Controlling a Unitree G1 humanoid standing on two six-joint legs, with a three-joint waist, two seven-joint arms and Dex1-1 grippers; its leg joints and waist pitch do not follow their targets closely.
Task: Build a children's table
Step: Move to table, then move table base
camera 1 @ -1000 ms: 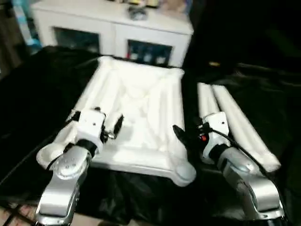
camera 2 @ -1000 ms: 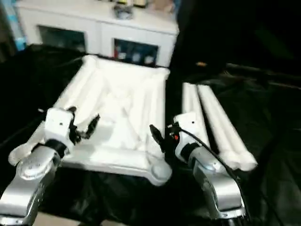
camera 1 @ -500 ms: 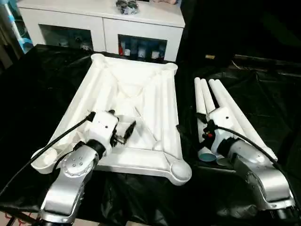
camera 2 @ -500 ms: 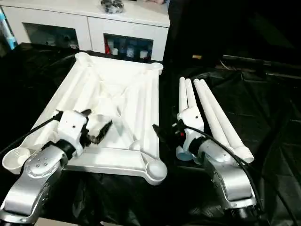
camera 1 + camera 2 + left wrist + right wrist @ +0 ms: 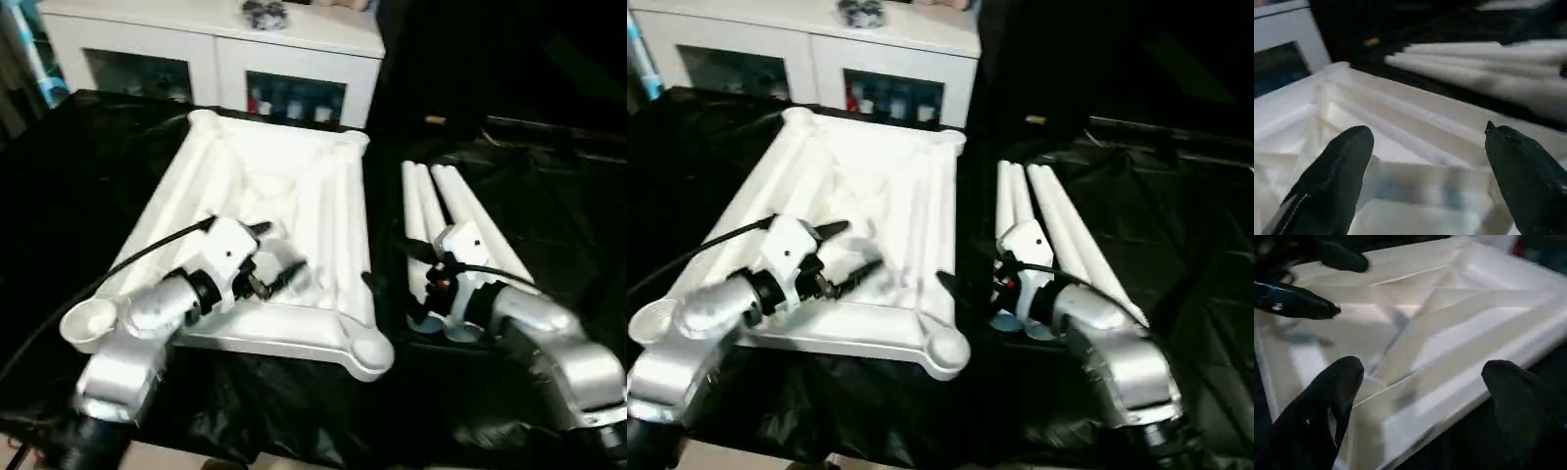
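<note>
A: Where is the children's table top [image 5: 294,196]?

B: It lies upside down on the black-covered tabletop [image 5: 98,166], ribbed underside facing up, round sockets at its corners. Its far edge points toward the white cabinet [image 5: 216,49] with glass doors, which stands just behind it.

A: And the legs?

B: Four white tube legs [image 5: 451,211] lie side by side on the black cover, just beside the table top's right long edge, running roughly parallel to it. Their near ends sit by the robot's right wrist.

A: What is the left gripper [image 5: 274,257] doing?

B: It hangs over the near part of the table top's underside, inside the rim, its two black fingers [image 5: 1337,171] spread wide with nothing between them. In the left wrist view the ribs of the underside show in the gap, and the legs lie beyond the table top's rim.

A: The right gripper [image 5: 1425,401]?

B: Also wide, holding nothing. It sits between the table top's right edge and the legs, near the table top's near right corner socket [image 5: 364,350], pointing in toward the table top. In the right wrist view its fingers [image 5: 1327,401] frame the table top's rim and diagonal ribs, and the left gripper's black fingertips show across the underside.

A: Does either touch the table top?

B: I cannot tell; neither is closed on anything.
</note>
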